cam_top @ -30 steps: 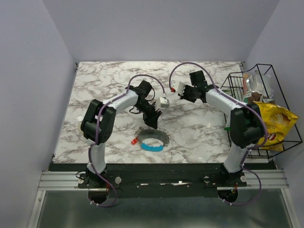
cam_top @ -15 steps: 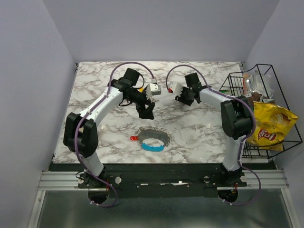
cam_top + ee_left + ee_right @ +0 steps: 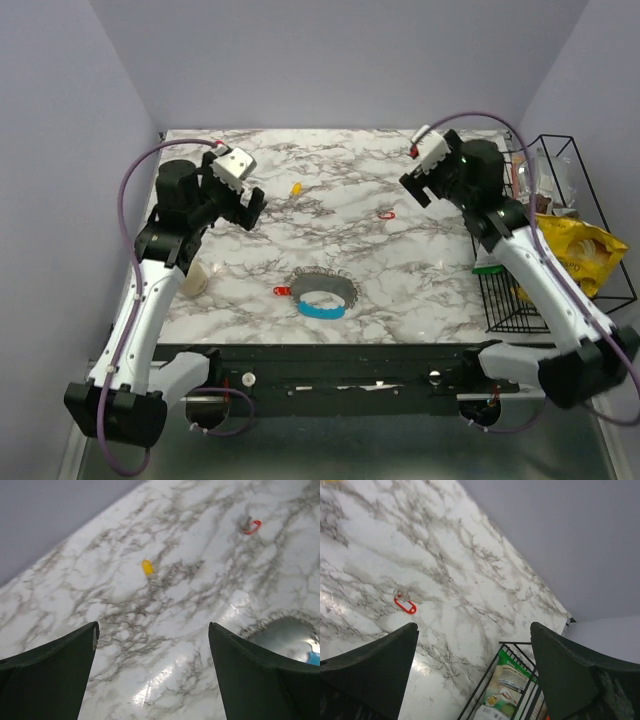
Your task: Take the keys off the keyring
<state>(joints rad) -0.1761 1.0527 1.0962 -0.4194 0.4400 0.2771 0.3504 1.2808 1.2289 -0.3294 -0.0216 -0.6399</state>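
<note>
Marbled white, the table carries the keyring near its front edge, between the two arms. It is a large loop, dark grey and fuzzy-edged at the back, bright blue at the front. Two keys are seen lying loose, well apart from it: a yellow key toward the back and a red key to the right of that. A second red key lies against the ring's left edge; whether it is threaded on cannot be told. The left gripper and right gripper are held high at either side, jaws spread wide, nothing held. The step is judged a pause between removals, with the task mostly done. Next, the ring would need to be pinned by one gripper while the last key is pinched at its head and worked off, a fine grasp on so tiny a thing.
</note>
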